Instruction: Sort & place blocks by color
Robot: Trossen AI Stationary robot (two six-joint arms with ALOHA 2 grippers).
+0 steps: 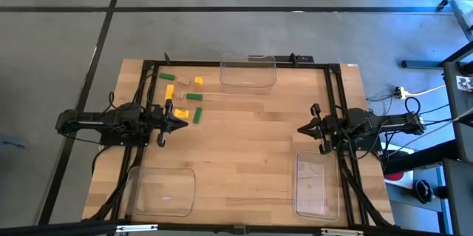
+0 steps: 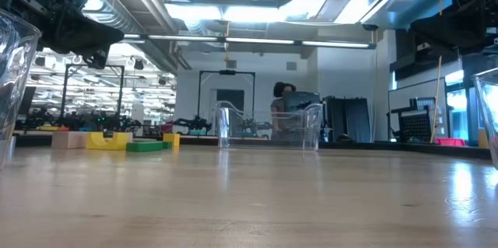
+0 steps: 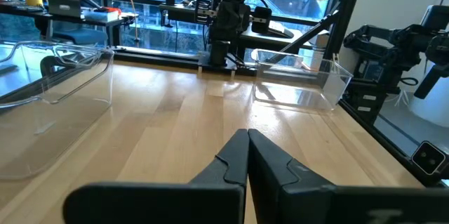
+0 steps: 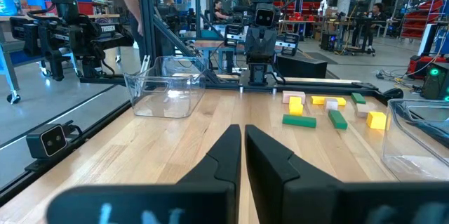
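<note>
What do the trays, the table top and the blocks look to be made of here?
Trays: clear, glossy plastic; the table shows through the walls. Table top: pale wood planks, slightly glossy, with visible grain and seams. Blocks: probably wood, some painted green or yellow, some plain tan; too small to confirm.

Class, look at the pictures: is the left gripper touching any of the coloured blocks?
No. In the high view the left gripper lies over the edge of the blocks, but the low view shows it well above them.
</note>
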